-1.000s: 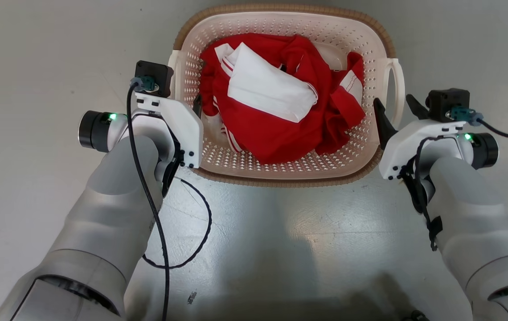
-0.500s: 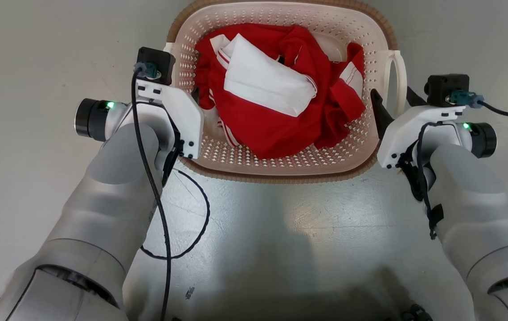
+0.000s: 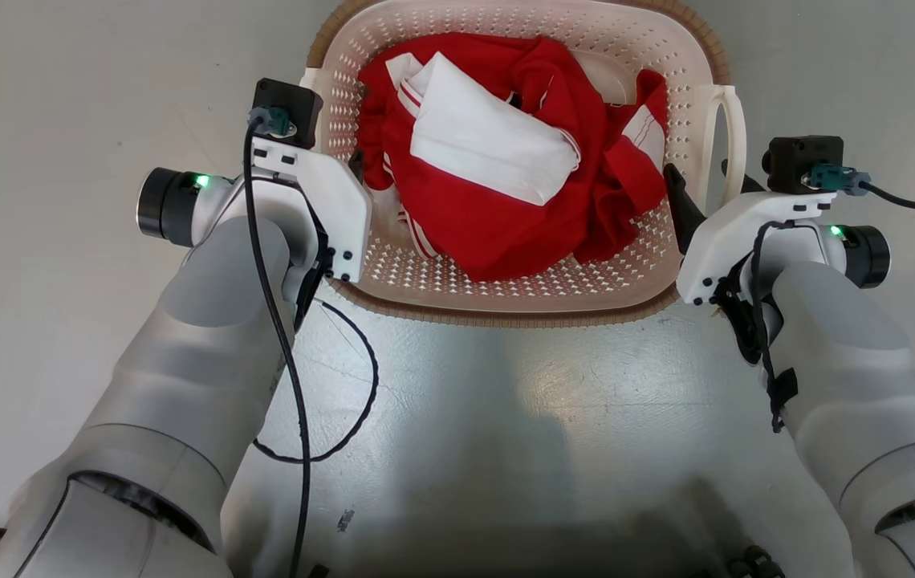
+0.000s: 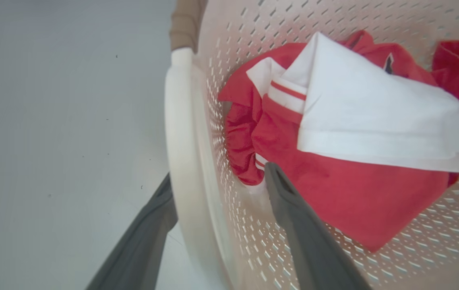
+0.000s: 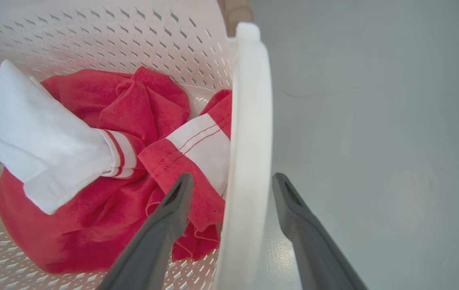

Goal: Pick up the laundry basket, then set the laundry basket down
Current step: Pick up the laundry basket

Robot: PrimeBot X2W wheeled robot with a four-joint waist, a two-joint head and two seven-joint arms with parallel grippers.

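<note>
**Grippers astride both handles, nothing clamped yet**

Left gripper (image 4: pixel 219 173) stands open across the left handle (image 4: pixel 179 133). One finger is outside the white loop and the other is inside the basket wall, beside the red and white clothes (image 3: pixel 506 209). Right gripper (image 5: pixel 232 177) is likewise open astride the right handle (image 5: pixel 249 121), with a gap on each side, and grips nothing. The laundry basket (image 3: pixel 506 319) sits at 12 o'clock from the robot, apparently resting on the grey floor (image 3: pixel 506 417), with the grippers at its 9 and 3 o'clock sides. As I judge it, the approach is complete, while closing on the handles, lifting and setting down all remain.
</note>
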